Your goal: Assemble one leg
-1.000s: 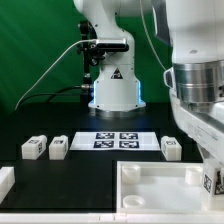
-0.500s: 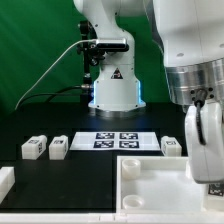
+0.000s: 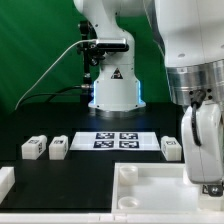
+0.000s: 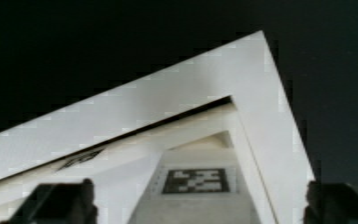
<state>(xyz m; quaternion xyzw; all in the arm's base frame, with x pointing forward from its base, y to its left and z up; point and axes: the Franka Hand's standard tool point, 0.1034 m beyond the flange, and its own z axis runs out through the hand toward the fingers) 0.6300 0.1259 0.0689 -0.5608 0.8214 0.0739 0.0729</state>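
A black desk (image 3: 60, 172) carries a marker board (image 3: 115, 140), four small white legs and a large white tray-like piece (image 3: 150, 190). Two legs (image 3: 34, 148) (image 3: 58, 148) sit toward the exterior view's left; the third leg (image 3: 171, 148) sits at its right, just beside the arm. The hand (image 3: 208, 180) hangs low over the tray's corner, fingers apart and holding nothing. In the wrist view, a tagged leg (image 4: 197, 180) lies between the fingertips (image 4: 60, 200). The risk: descending here, the hand would close on the leg standing in the tray's corner, shifting it.

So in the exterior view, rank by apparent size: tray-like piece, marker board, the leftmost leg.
1. Tray-like piece, though it is nearest the camera, which inflates it.
2. Marker board.
3. Leftmost leg.
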